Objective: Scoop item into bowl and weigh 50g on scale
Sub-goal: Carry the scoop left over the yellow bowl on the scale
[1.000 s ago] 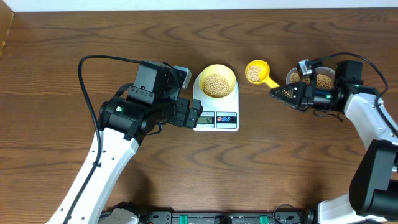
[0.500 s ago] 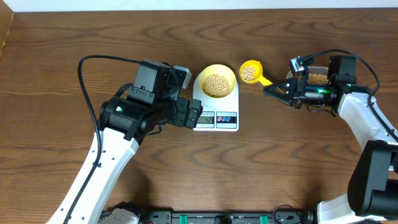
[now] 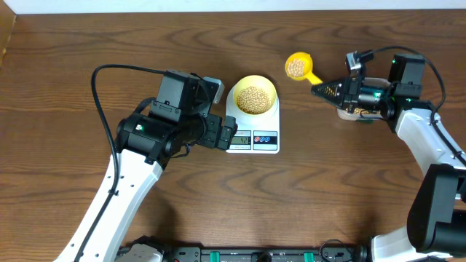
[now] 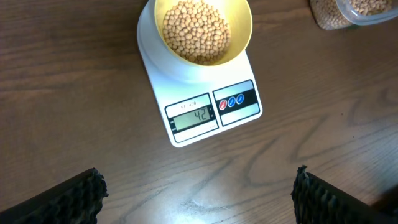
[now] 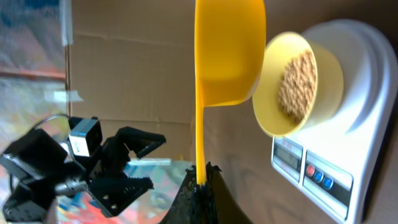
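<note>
Wood table (image 3: 73, 44): scale (image 3: 266, 138), clear bean tub (image 4: 364, 6).

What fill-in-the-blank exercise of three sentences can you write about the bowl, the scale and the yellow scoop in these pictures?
1. The bowl of beans stands ____ the scale.
2. The display of the scale shows the number ____.
3. The ____ gripper holds the handle of the yellow scoop, which carries beans.

Missing words: on; 42; right.
</note>
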Controlling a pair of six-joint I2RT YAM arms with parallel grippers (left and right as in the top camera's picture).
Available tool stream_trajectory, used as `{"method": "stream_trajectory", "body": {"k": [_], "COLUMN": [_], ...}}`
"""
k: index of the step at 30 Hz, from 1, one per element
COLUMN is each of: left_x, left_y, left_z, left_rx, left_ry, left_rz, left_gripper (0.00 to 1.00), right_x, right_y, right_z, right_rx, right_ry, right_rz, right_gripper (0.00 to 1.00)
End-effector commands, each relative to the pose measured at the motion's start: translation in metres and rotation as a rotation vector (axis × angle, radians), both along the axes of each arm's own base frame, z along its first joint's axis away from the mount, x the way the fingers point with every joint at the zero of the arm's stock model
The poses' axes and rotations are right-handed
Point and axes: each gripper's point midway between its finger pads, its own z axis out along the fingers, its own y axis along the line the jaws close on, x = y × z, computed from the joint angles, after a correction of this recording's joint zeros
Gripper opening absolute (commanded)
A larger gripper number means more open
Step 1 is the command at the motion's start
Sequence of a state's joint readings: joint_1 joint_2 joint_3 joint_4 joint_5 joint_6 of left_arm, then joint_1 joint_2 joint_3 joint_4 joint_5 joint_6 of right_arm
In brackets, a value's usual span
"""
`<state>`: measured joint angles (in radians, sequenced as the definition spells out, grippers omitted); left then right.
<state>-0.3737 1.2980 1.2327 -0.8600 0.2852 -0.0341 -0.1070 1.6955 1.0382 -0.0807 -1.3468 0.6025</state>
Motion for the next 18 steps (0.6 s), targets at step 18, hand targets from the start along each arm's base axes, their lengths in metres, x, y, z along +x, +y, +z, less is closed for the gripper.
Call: {"method": "stream_trajectory", "body": {"k": [18], "left_x": [0.004], "left_y": [0.001], "left_z": [0.013], "left_rx": [-0.013], "left_ry": [-0.03], "left_rz": [0.017], "left_gripper": [0.98], "right_x": [0.003], "right_y": [0.037], "right_z": [0.003], "right_rx": [-0.048], "right_ry": [-0.154], "right_rz": [0.065], "right_gripper": [0.01]}}
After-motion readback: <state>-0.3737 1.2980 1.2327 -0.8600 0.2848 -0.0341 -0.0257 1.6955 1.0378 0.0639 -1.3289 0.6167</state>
